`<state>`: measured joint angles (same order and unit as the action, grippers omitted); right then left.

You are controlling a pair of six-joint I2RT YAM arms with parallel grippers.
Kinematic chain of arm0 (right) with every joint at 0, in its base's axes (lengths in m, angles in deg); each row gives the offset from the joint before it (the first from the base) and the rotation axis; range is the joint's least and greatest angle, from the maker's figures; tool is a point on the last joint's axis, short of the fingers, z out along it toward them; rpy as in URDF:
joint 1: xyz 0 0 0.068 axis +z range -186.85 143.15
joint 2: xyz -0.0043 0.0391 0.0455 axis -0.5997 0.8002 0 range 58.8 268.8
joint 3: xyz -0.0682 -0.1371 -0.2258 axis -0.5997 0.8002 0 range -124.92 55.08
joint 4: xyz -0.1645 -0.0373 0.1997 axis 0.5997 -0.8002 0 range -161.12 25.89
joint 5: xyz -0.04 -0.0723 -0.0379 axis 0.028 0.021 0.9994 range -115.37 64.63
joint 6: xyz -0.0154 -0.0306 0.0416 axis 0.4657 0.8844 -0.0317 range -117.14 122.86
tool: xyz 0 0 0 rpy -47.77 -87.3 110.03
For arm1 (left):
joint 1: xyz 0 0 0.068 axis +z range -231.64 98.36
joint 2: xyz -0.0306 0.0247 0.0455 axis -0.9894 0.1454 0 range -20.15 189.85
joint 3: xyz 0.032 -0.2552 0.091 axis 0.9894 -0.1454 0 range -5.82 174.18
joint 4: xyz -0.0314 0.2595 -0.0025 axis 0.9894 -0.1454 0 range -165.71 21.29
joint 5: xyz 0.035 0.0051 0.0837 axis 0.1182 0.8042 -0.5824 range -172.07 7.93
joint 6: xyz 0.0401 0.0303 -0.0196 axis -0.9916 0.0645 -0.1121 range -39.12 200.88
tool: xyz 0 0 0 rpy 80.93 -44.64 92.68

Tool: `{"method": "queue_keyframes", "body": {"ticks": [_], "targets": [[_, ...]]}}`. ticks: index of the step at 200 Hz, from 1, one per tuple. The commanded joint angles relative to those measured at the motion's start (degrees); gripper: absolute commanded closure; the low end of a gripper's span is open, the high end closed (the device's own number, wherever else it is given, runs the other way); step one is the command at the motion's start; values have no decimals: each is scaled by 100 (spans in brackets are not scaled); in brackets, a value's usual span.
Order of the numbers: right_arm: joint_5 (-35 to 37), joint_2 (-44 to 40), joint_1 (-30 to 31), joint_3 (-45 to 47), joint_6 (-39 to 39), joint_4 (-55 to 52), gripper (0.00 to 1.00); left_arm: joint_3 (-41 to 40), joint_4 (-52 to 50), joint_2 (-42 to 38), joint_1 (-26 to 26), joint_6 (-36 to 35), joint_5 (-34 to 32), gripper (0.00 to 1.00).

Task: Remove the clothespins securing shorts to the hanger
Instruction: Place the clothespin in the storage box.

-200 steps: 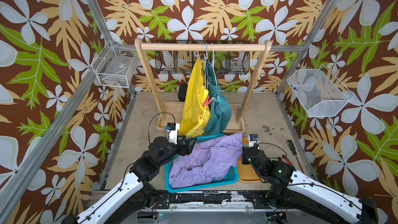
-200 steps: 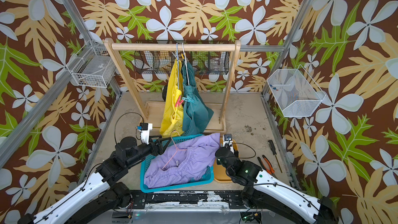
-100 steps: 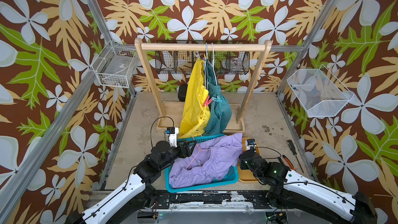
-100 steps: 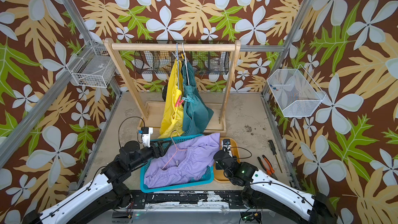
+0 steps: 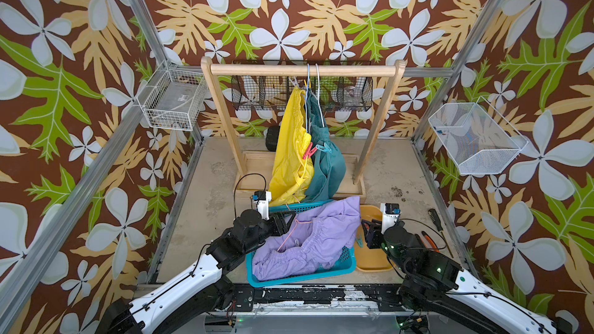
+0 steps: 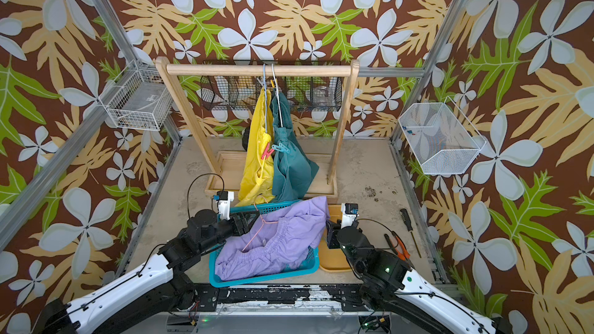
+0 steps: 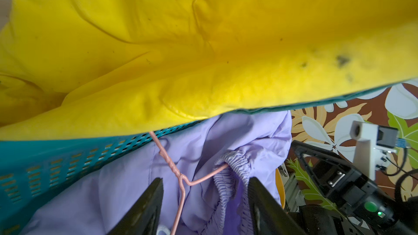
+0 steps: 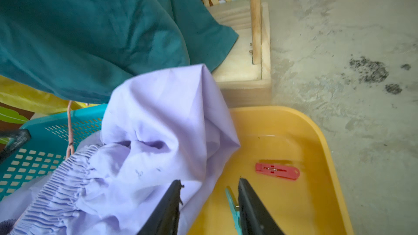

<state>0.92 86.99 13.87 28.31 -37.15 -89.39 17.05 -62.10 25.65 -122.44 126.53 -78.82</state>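
Lilac shorts (image 5: 308, 242) lie heaped in a teal basket (image 5: 299, 276) with a pink wire hanger (image 7: 174, 170) through the waistband. My left gripper (image 7: 205, 179) is open, its fingers either side of the hanger's neck and the gathered waist. Yellow shorts (image 5: 289, 155) and teal shorts (image 5: 328, 168) hang on the rack, with a red-pink clothespin (image 5: 308, 152) and a light blue clothespin (image 5: 324, 148) on them. My right gripper (image 8: 209, 180) stands open over the yellow tray (image 8: 316, 132). A teal clothespin (image 8: 233, 204) lies beside one finger and a red clothespin (image 8: 277, 171) lies farther in.
The wooden rack (image 5: 302, 69) stands on a box base behind the basket. Orange-handled pliers (image 5: 427, 240) and a screwdriver (image 5: 435, 218) lie on the floor to the right. Wire baskets hang on the left wall (image 5: 172, 104) and the right wall (image 5: 475, 138).
My right gripper has opened and drawn back over the tray, where the teal clothespin now lies. My left gripper's jaws have narrowed around the hanger and the lilac waistband.
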Motion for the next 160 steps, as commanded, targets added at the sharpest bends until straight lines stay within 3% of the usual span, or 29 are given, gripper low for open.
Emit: {"method": "queue_keyframes", "body": {"ticks": [1,39,67,122,160], "targets": [[234,-24,19,-181,307,-80,56,81,-13,82,-126,463,-403,38],[-10,167,10,-292,723,449,55,338,-201,502,-548,906,-860,39],[-250,368,12,-229,971,1037,55,562,-472,1031,-989,1284,-1529,46],[-571,522,17,-80,995,1421,55,638,-693,980,-1190,1502,-2148,46],[-572,395,14,-7,1029,1423,55,766,-793,1537,-1187,1558,-2388,47]]}}
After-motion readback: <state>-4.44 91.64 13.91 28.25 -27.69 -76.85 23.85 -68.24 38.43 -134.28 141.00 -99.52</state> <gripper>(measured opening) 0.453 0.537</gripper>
